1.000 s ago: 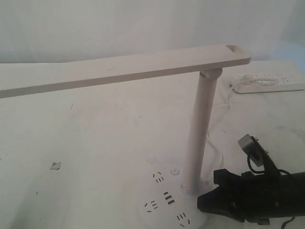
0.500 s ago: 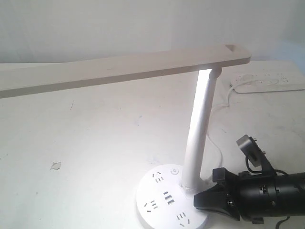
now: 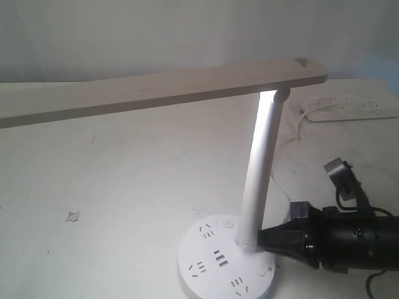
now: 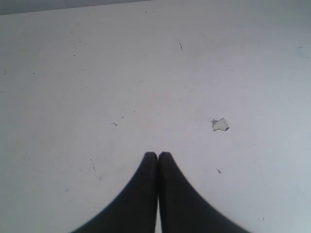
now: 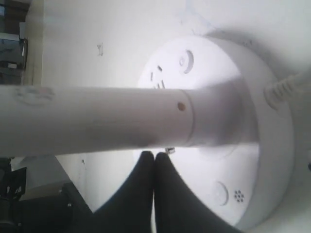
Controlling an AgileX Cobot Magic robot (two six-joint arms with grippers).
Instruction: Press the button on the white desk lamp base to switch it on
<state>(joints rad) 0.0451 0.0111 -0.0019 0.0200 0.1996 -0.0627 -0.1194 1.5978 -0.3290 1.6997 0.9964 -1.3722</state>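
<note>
At the lamp base (image 3: 187,250), right pincer (image 3: 260,237) pressed together, raised off button (image 3: 260,271), lamp (image 3: 259,168) lit

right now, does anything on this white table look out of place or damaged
Only one thing: a small grey flake lies on the white tabletop, well left of the round white lamp base. It could be a scrap or a chip in the surface; I cannot tell. The white desk lamp stands upright and looks intact.

One white desk lamp (image 3: 259,168) on one white desk lamp base (image 3: 190,252) with two small round buttons (image 3: 228,222) (image 3: 260,271) and three socket groups (image 3: 206,233). One power strip (image 3: 352,109), upper right. One scrap (image 3: 73,216), left. Two grippers: right gripper (image 3: 260,237), left gripper (image 4: 158,155).
</note>
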